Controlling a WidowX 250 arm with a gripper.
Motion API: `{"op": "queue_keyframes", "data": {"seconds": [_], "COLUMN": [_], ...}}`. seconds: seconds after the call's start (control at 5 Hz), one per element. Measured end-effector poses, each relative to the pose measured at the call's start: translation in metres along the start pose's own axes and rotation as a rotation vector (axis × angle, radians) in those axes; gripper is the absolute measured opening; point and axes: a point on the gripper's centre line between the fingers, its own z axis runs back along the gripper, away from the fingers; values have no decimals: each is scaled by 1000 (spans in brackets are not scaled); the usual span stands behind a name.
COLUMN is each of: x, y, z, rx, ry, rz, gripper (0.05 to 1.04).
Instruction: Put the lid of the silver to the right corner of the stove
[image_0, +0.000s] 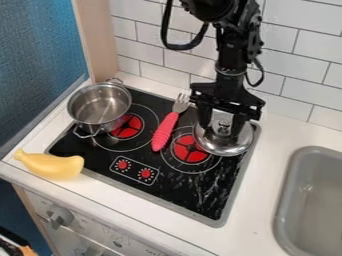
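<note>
A curved yellow banana (50, 165) lies on the white counter (267, 200) by the front-left corner of the black stove (180, 187), and behind it the round silver metal pot (100, 106) sits at the stove's left edge. A fork with a ribbed pink handle (165, 129) lies between the red burners, then the round silver metal lid (230, 145) is near the rear-right corner, under the black gripper (222, 130), whose fingers are apart, astride its knob.

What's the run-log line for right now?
hand: open, astride lid's knob | lid: stove's rear right, overlapping right burner | pot: uncovered, stove's rear left
</note>
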Motion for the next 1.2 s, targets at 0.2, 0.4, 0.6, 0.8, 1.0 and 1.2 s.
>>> {"op": "queue_keyframes", "data": {"seconds": [0.2, 0.4, 0.6, 0.8, 1.0, 1.2], "x": [4, 5, 2, -4, -20, -46], "y": [-2, 4, 26, 63, 96, 115], "z": [16, 37, 60, 71, 87, 105], "rx": [-15, -10, 53, 49, 32, -5], "ry": [-17, -20, -40, -23, -40, -67], "rz": [-16, 0, 41, 103, 193, 254], "gripper": [1005, 1001, 1001, 1001, 1001, 1001]}}
